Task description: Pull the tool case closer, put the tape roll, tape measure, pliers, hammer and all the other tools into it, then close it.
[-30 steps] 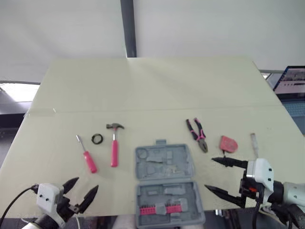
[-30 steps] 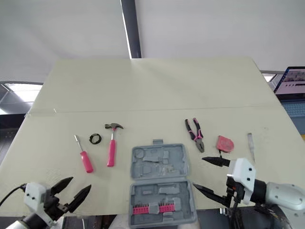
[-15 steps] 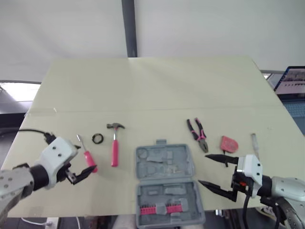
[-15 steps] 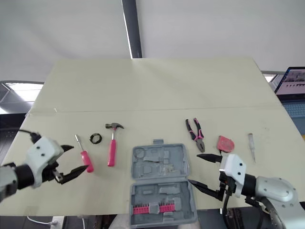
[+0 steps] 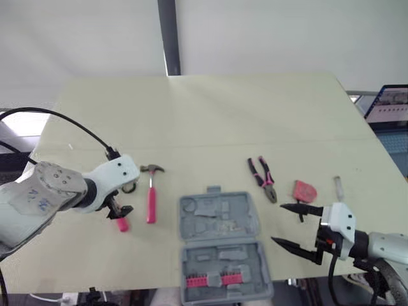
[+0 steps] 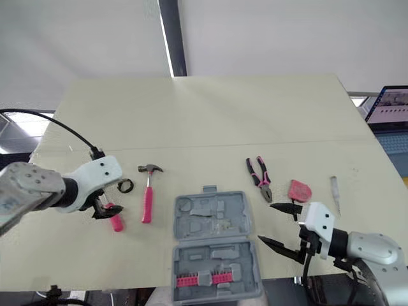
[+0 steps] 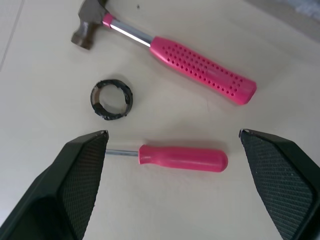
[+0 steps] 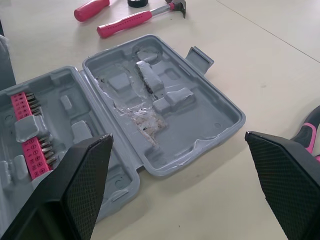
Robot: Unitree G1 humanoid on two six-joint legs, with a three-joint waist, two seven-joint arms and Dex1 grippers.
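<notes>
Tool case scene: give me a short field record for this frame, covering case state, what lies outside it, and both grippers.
case: tool case lies open on the table near its front edge, with a pink bit strip in the near half
outside, robot's left: screwdriver, tape roll, hammer
outside, robot's right: pliers, tape measure, small grey tool
left gripper: open, well above the screwdriver
right gripper: open, empty, beside the case's right side

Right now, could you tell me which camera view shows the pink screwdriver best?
The left wrist view: the screwdriver lies in plain sight, handle and shaft, below the open fingers of the left gripper. In the eye views that gripper hides most of it. The right wrist view catches its handle far off.
</notes>
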